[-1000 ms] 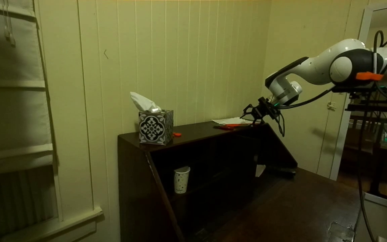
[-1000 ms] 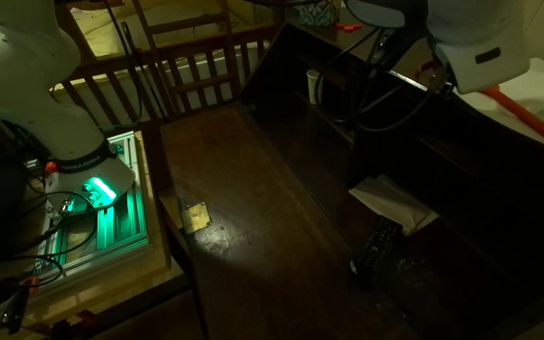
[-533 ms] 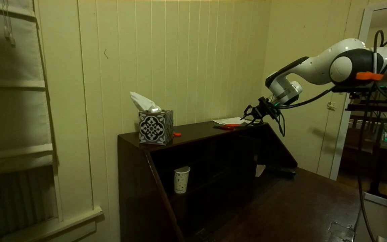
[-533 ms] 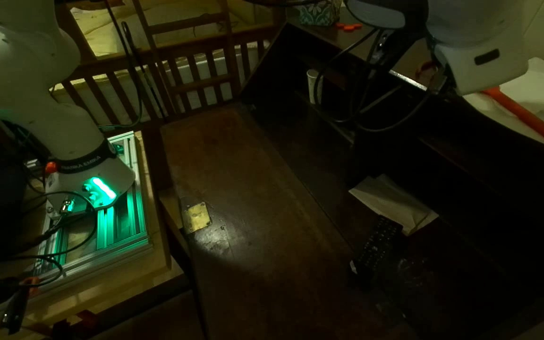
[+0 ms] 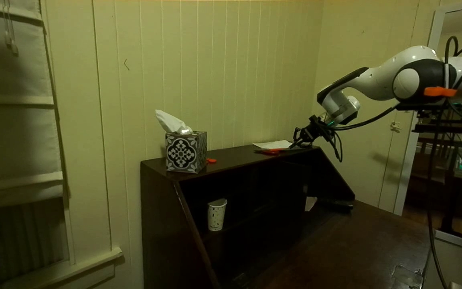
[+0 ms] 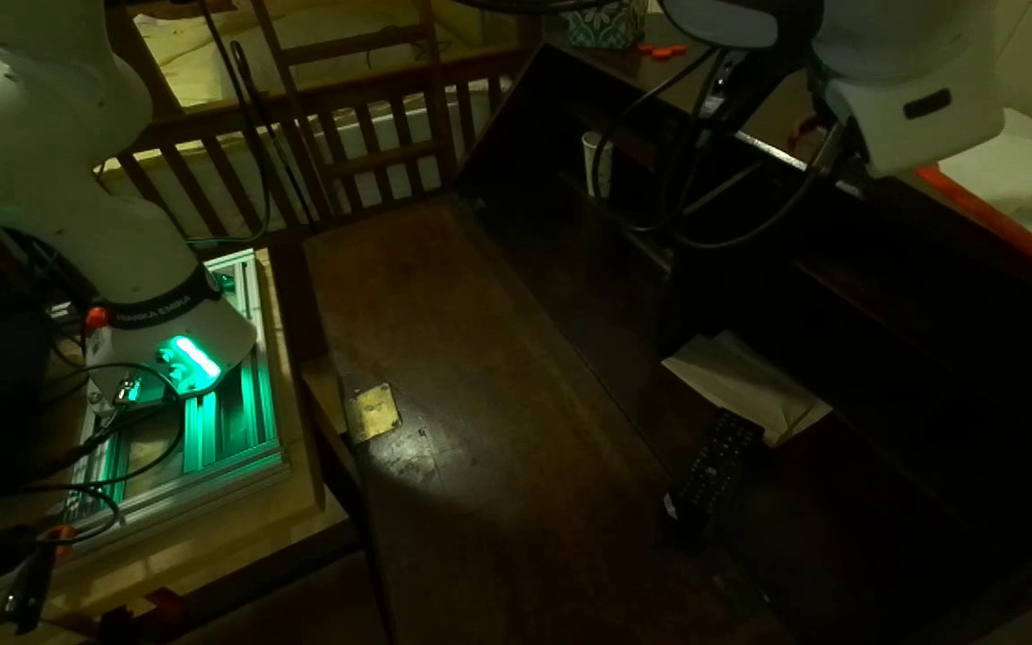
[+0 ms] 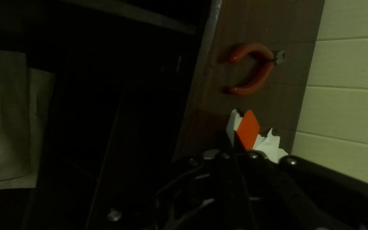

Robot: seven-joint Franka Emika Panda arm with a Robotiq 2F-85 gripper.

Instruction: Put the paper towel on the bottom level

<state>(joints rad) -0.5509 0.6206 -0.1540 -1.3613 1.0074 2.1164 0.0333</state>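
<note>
- Paper towel [image 5: 272, 144] lies on the top board [image 5: 231, 157].
- Gripper [image 5: 291, 147] is closed at its edge; whether paper is pinched, I cannot tell.
- Grasping step, I judge; next, lift toward the bottom level [image 6: 498, 376].

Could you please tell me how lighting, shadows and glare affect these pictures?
In an exterior view, glare brightens the bottom level beside the brass plate, and a green light looks blown out; in an exterior view, a soft shadow falls on the pale panelling behind the arm; in the wrist view, the cubbyholes sink almost to black and the fingers show little detail.
</note>
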